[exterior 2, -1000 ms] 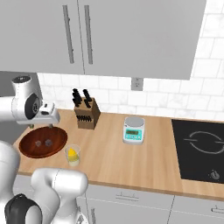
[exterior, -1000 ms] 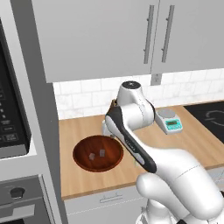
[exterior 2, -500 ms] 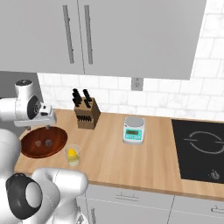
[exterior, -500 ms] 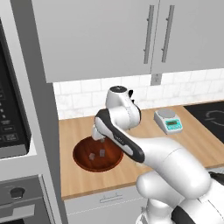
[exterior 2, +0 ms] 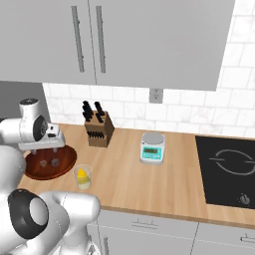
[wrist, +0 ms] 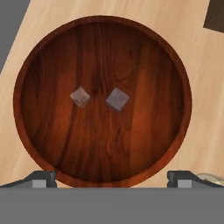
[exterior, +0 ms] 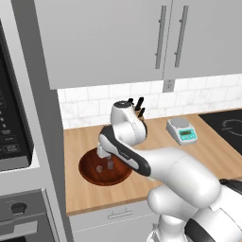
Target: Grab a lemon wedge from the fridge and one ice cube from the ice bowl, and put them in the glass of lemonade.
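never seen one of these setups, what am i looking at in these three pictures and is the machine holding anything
It is a rendered kitchen with a white robot arm on a driving base. Two pictures come from cameras on that base, behind the arm to its left and right. The third looks down from the hand itself.

The gripper, the arm's two-finger claw, hangs open over the ice bowl, a wide wooden bowl with two ice cubes inside. It holds nothing.

On the wooden counter, beside the bowl, stands the glass of lemonade, with a yellow piece, seemingly the lemon wedge, already in it. Further along are a knife block, a small kitchen scale and a black cooktop. Grey wall cabinets hang above.
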{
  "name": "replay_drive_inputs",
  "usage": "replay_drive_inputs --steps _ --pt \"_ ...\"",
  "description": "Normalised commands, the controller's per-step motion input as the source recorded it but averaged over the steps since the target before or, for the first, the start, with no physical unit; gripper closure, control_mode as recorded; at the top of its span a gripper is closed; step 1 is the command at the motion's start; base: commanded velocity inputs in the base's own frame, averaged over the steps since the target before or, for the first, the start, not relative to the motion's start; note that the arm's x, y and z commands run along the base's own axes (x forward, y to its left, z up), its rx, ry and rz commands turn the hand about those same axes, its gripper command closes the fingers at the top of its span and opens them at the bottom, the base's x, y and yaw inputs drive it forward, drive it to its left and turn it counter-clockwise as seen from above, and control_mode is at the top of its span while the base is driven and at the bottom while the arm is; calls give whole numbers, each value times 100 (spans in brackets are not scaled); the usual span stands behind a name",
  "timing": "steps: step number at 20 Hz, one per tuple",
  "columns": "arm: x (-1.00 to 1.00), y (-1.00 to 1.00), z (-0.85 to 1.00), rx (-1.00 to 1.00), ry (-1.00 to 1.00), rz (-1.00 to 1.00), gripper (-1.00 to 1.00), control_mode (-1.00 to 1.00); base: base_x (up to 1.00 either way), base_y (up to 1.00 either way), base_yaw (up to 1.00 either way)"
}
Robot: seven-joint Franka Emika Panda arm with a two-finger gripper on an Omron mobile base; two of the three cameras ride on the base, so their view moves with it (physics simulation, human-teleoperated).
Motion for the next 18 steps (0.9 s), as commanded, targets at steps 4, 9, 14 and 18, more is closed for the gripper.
replay_drive_inputs --steps 4,9,14,18 --pt "3 0 -17 -1 2 1 -100 -100 0 0 0" --pt "0 0 -19 0 13 0 -100 -100 0 0 0" --pt "0 0 -28 0 0 0 -100 -100 0 0 0" --pt "0 1 -8 0 0 0 -100 -100 0 0 0"
